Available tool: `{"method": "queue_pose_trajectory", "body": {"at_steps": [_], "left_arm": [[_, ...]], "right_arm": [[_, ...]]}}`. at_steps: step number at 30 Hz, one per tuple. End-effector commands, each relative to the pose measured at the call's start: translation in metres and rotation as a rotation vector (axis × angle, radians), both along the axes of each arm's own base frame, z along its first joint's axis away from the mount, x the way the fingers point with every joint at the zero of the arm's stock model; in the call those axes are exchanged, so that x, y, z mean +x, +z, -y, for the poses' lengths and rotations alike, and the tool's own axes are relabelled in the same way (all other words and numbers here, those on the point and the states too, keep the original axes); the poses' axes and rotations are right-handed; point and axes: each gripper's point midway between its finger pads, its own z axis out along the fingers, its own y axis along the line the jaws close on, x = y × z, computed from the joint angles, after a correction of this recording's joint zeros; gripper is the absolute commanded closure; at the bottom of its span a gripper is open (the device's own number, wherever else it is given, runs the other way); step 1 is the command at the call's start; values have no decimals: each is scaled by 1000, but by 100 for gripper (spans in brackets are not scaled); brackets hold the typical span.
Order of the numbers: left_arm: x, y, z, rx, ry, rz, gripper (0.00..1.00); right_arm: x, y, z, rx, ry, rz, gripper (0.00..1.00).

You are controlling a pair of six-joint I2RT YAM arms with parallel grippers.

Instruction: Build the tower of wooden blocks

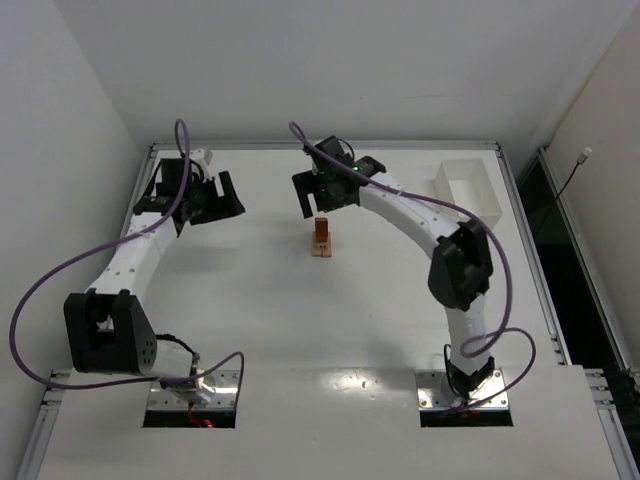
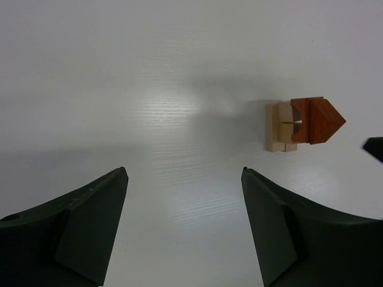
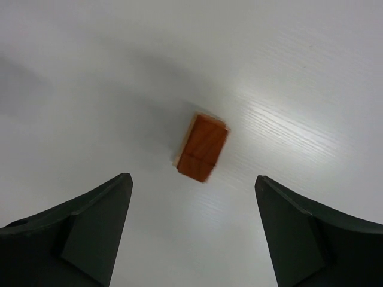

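The tower [image 1: 321, 238] stands on the white table at mid-back, a narrow stack of pale tan blocks below and reddish-brown blocks on top. The left wrist view shows it from the side [image 2: 304, 124], with a reddish-brown wedge as its top piece. The right wrist view looks down on its reddish-brown top [image 3: 203, 147]. My right gripper [image 1: 322, 192] is open and empty, raised just behind the tower. My left gripper [image 1: 218, 197] is open and empty, well to the left of the tower. Its fingers [image 2: 96, 215] hold nothing.
A white rectangular tray [image 1: 467, 187] stands at the back right of the table. Purple cables loop off both arms. The table's raised rim runs along the back and sides.
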Motion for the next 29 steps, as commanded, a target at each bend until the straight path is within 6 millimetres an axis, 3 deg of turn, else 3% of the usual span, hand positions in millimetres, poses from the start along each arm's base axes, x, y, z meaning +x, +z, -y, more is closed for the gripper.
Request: {"method": "queue_pose_trajectory", "body": {"at_steps": [1,2,3,4,5,6,7,13,20,22,29], "left_arm": [[5,-9,12,13,-66,2,25],[9,-12,10,35,-86,3,25],[7,-23,12,54,-139,-22,23],[7,-24,12,54,-140,-22,23],[8,-30,6,85,-158,-25,11],[9,-31,1,105,-138,-27,3],[12,-41,-7,113,-114,-56,0],[15,-75,-27,37,-68,-137,0],[24,-80,-30,73,-104,-117,0],[19,-87,-31,85,-108,-135,0],[20,-86,-45,148,-64,-132,0]], "right_arm": [[11,85,26,48,66,230,19],[2,85,44,19,64,233,19],[3,70,68,-33,51,224,18],[6,84,79,-38,47,256,18],[1,68,95,-75,53,238,18],[3,78,118,-99,36,275,18],[-5,63,131,-124,50,242,16],[-22,40,187,-149,104,231,16],[-24,13,211,-72,91,198,16],[-21,15,213,-63,87,208,16],[-16,13,227,-44,29,199,16]]}}
